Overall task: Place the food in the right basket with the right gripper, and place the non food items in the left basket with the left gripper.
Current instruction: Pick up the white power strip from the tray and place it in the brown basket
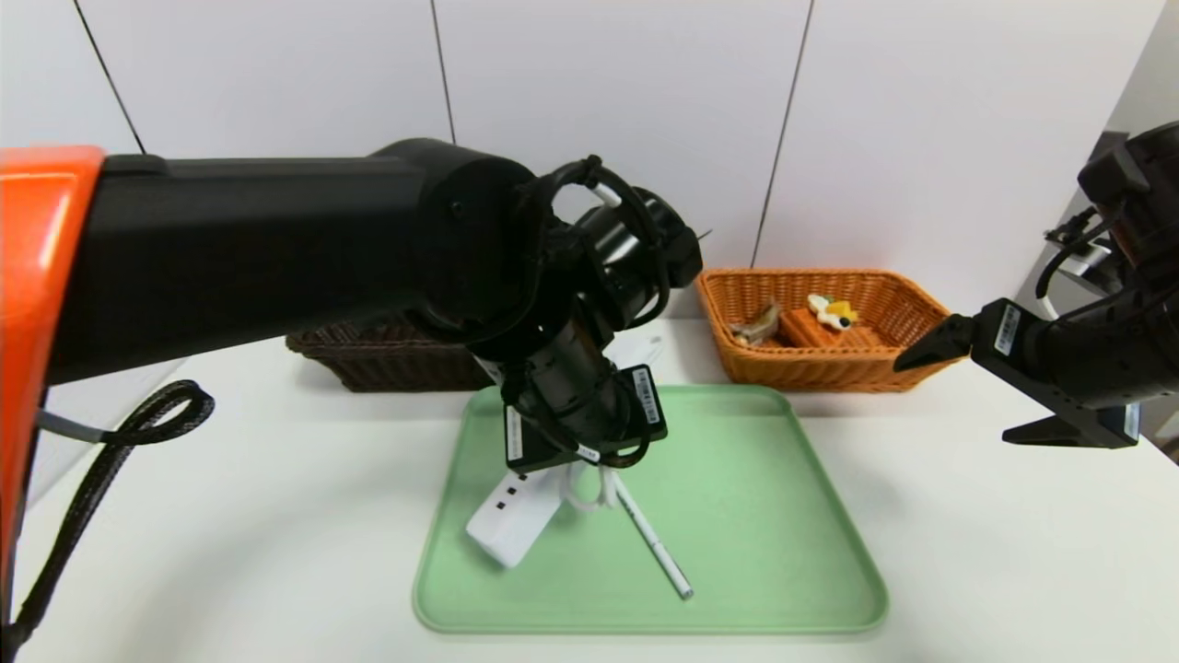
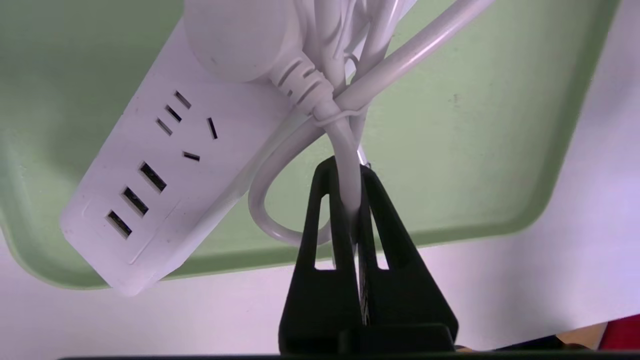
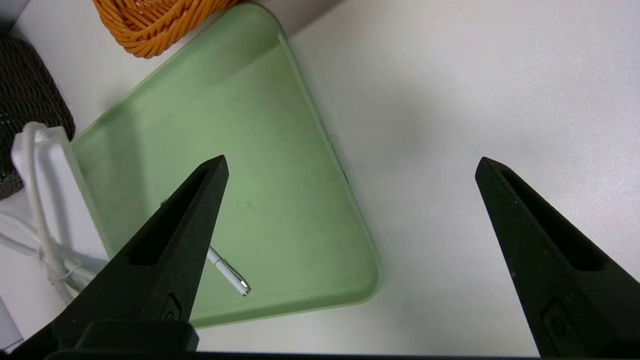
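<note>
1. Left gripper: is working above the green tray, its jaws closing firmly on the white cord of the power strip.
2. Power strip: is hanging at a slant from that cord and appears to be clearing the tray, though how far is not showing.
3. Right gripper: is idling over the worktop by the tray's right side, jaws standing wide and holding nothing.
4. Food: the cake wedge and the wrapped snack are lying in the orange basket.
5. Pen: is lying on the tray, awaiting the left gripper. The dark brown basket, the strip's destination, is standing partly behind the left arm.
6. Risk, judged: the hold is bearing on cord alone, so the heavier strip could be swinging or twisting in transit and knocking the basket's rim.
7. Risk, judged: the tie is bundling the coils; if it slips, the cord could be paying out and letting the strip drop or drag across the pen.
8. Markings: barcode stickers are showing on the left gripper's housing, their characters unreadable. No brand is showing legibly on the strip or pen.
</note>
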Available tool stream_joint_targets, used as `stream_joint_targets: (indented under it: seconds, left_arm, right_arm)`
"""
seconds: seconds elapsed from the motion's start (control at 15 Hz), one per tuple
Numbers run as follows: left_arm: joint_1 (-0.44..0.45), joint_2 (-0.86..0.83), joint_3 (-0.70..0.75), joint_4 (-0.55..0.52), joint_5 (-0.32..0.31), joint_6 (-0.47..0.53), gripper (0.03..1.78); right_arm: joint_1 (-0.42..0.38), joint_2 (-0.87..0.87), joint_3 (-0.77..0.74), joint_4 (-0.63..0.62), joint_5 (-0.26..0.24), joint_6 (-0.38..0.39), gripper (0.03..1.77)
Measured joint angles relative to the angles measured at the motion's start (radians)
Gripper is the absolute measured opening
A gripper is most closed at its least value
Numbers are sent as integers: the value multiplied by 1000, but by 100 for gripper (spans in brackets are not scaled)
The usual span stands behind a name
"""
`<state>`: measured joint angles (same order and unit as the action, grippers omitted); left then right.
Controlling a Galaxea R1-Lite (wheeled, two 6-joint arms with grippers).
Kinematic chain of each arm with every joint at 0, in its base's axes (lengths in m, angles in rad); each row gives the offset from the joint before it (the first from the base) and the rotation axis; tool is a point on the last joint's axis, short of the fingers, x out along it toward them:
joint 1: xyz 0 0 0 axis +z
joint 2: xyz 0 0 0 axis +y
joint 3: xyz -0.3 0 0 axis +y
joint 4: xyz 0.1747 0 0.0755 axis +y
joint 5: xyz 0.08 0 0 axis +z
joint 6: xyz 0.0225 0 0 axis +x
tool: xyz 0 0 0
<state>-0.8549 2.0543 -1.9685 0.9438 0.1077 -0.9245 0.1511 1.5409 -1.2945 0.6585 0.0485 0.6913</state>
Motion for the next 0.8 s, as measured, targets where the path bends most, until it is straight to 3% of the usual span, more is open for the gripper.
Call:
stream_joint_targets:
  seconds: [0.33,0.6,0.8]
  left_arm:
    - [-49,-121,-1,-2,1,63,8]
    - [-91,-251,-1,-18,17,224,8]
    - [-88,-330,5,-46,89,393,8]
  right_arm:
    - [1,-2,-3,1,-1,-1,171]
    - [2,-3,-7,1,0,-1,171]
    - [2,-6,-19,0,0,0,171]
